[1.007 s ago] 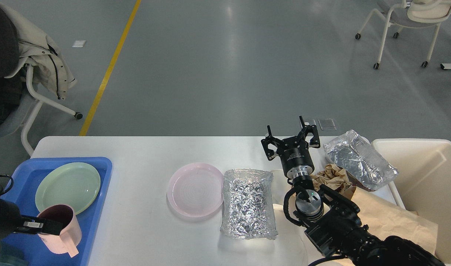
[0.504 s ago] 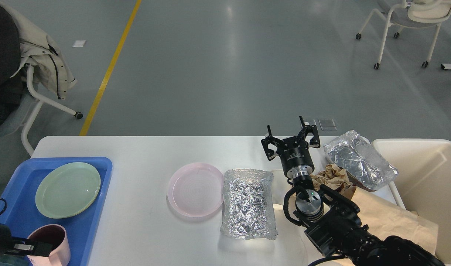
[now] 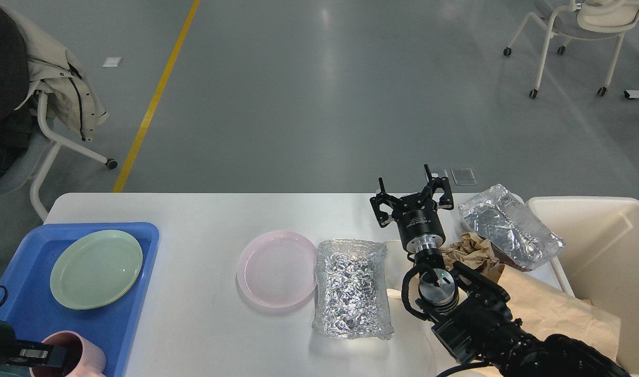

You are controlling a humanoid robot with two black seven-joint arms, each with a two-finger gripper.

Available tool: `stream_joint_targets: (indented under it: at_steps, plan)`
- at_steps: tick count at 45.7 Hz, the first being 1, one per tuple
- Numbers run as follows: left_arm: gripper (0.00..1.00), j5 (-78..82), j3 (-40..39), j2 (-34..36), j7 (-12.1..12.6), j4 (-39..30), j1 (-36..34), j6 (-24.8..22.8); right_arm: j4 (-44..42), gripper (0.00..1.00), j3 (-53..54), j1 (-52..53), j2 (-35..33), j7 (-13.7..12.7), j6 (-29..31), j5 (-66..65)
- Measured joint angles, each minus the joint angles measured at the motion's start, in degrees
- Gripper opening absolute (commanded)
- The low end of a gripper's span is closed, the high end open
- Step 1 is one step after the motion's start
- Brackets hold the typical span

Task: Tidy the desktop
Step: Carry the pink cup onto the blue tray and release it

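While the desktop (image 3: 214, 324) spans the lower half of the head view from left to right, a blue tray (image 3: 26, 314) sits on its left end with a pale green plate (image 3: 96, 269) inside it. Near the tray's front edge stands a pink cup (image 3: 86, 358), and the left gripper (image 3: 42, 357) is clamped on the cup's rim, one finger inside and one outside. Toward the middle of the white surface lies a pink plate (image 3: 277, 268), and just beside it on the right, touching its rim, is a crumpled foil container (image 3: 351, 288). Further right, the right gripper (image 3: 411, 196) hangs over the far edge of the tabletop with its fingers spread apart and nothing between them. Beside that arm lie crumpled brown paper (image 3: 471, 251) and a flatter brown paper sheet (image 3: 555, 311), with a second foil container (image 3: 510, 228) resting partly on the paper. At the right end stands a cream bin (image 3: 607, 246). Beyond, a grey floor carries a yellow line (image 3: 157, 94).
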Motion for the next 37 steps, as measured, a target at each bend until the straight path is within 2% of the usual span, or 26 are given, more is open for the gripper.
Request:
stream_joint_targets:
  at_steps: [5,9,17,20,23,26,31,37]
  plan:
    - [0.82,-0.32,-0.90,0.52,-1.39,-0.31,-0.79,-0.89,0.00,1.00,0.00,0.00,0.00,0.00,0.00,0.00]
    - [0.84,-0.55,-3.28,2.20,-2.72,-0.86,-2.14,-4.04,0.00,1.00,0.00,0.00,0.00,0.00,0.00,0.00]
    - [0.84,-4.05,-14.64,7.52,-3.40,-2.68,-7.33,-17.82,0.00,1.00,0.00,0.00,0.00,0.00,0.00,0.00]
    - [0.84,-6.42,-20.86,8.51,-2.99,-2.60,-10.23,-23.82,0.00,1.00,0.00,0.00,0.00,0.00,0.00,0.00]
    - [0.84,-8.79,-26.84,8.68,-1.98,-2.18,-13.43,-27.39,0.00,1.00,0.00,0.00,0.00,0.00,0.00,0.00]
    - [0.84,-11.31,-32.69,8.32,0.68,-1.59,-16.98,-28.81,0.00,1.00,0.00,0.00,0.00,0.00,0.00,0.00]
    - [0.84,-17.20,-40.76,5.16,7.99,-1.15,-22.62,-29.29,0.00,1.00,0.00,0.00,0.00,0.00,0.00,0.00]
    - [0.84,-26.55,-44.89,-0.22,16.77,-0.83,-29.10,-29.35,0.00,1.00,0.00,0.00,0.00,0.00,0.00,0.00]
